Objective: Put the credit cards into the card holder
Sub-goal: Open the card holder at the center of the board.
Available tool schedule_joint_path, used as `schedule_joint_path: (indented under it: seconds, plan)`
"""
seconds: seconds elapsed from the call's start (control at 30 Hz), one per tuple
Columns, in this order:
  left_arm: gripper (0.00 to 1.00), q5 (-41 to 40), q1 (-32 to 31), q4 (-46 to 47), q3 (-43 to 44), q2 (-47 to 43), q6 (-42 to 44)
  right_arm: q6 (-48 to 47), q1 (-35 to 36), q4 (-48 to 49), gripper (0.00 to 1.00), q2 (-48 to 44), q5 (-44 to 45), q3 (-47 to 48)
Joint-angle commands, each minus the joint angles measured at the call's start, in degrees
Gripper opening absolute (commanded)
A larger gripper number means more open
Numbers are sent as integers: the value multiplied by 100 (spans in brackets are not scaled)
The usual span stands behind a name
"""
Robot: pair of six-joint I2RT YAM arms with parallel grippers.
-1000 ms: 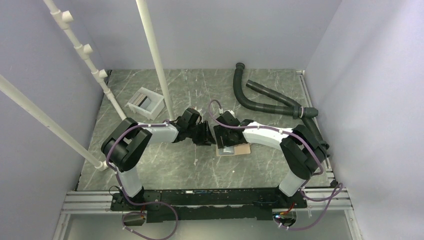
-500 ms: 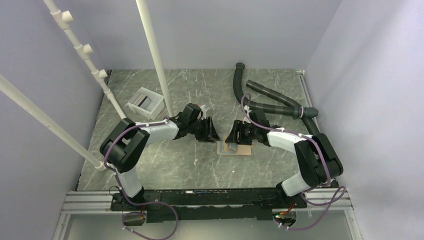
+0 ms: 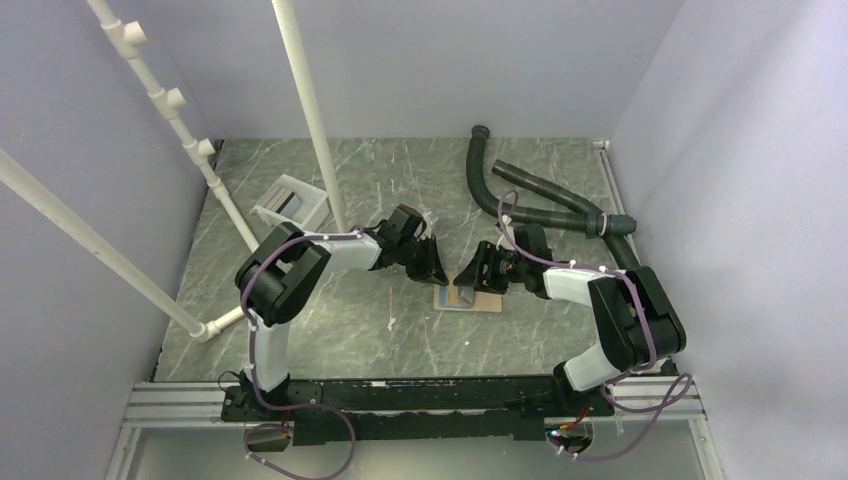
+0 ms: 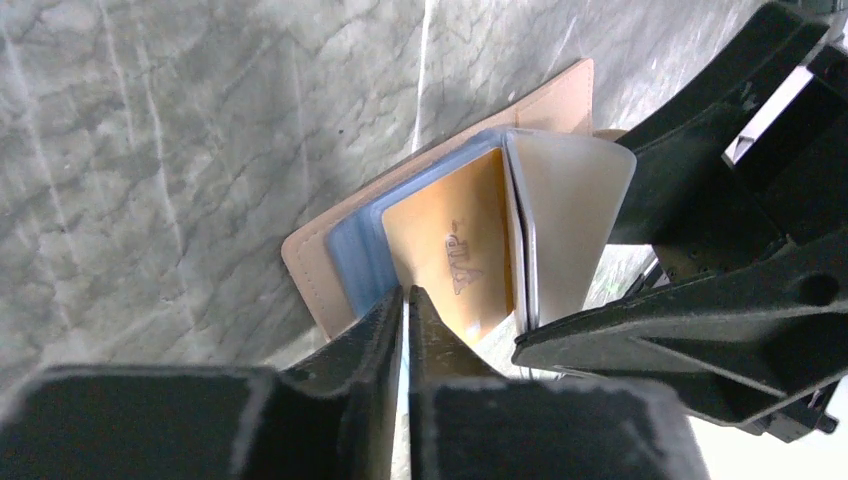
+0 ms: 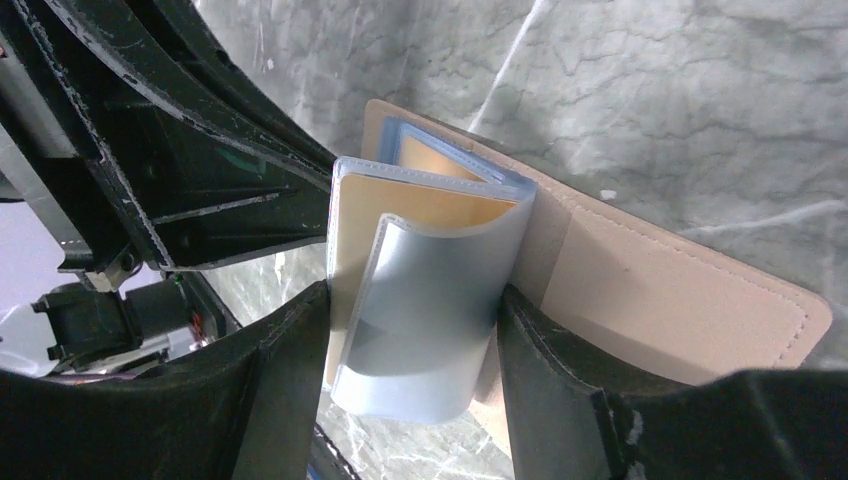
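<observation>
Task partly done. At the centre of the grey marbled table, between the two arms: tan card holder lying open, its pale blue clear sleeves fanned upward. Tucked into one sleeve on the left half: a golden-brown credit card marked VIP, lying flat. Just right of it: a clear leaf standing curled and upright, holding a golden card too.

Right jaws partly open, reaching in from the right and straddling that upright leaf, one finger against each side, holding it away from the gold card. Left jaws reaching in from the left, closed almost to a thin slit, tips right at an edge of the gold card. Impossible to tell whether pinching that edge or nothing at all. No loose card visible in either pair of jaws.

Far left on the table, well apart from the holder: white open tray with something dark inside, probably more credit cards, too small to count.

Judged from this: at least two cards seated, the others yet to be fetched from the tray and slotted into the remaining sleeves, then perhaps the holder folded closed.
</observation>
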Motion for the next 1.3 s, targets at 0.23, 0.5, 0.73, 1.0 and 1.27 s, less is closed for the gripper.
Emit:
schedule_joint_path:
  seconds: [0.23, 0.5, 0.73, 1.0, 1.27]
  plan:
    - [0, -1119, -225, -1367, 382, 471, 170, -441, 196, -2973, 61, -618, 3245, 1019]
    - [0, -1140, -211, -1459, 491, 463, 269, -197, 508, -3989, 84, -1495, 4874, 1255]
    - [0, -1052, -210, -1424, 503, 471, 277, -779, 1098, -4530, 80, -1296, 6134, 1974]
    - [0, -865, -214, -1291, 513, 603, 179, -1541, 1614, -2808, 67, -844, 3154, 1847]
    - [0, -889, -181, -1312, 457, 495, 190, -1800, 1835, -2395, 78, -240, 3667, 1599]
